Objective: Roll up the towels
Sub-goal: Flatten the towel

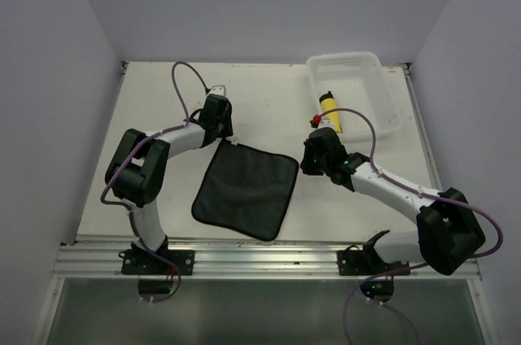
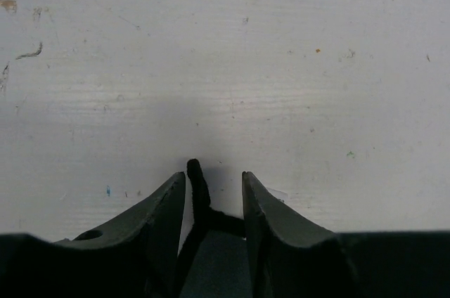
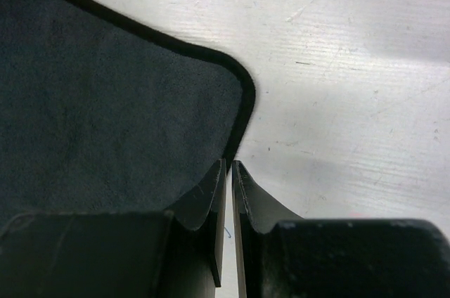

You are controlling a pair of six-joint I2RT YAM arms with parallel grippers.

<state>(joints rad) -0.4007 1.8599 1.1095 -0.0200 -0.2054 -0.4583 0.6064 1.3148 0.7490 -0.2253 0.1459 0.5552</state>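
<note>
**Both grippers at the towel's upper corners, roll not yet begun**

A dark towel [image 1: 244,190] with black edging lies flat and unrolled at the centre of the table [image 1: 269,105]. A yellow bottle rests at the rim of the white basket [image 1: 383,93] in the upper right.

The left gripper [image 2: 214,182] sits at the towel's upper left corner. Its fingers stand partly apart with the black edging between them, not clamped.

The right gripper [image 3: 229,166] is at the upper right corner, fingers pressed almost together, not holding the edging.

This looks like the grasping step. Next, both grippers need a firm pinch. Both arms should then lift evenly and carry that edge toward the bottom of the frame.
</note>
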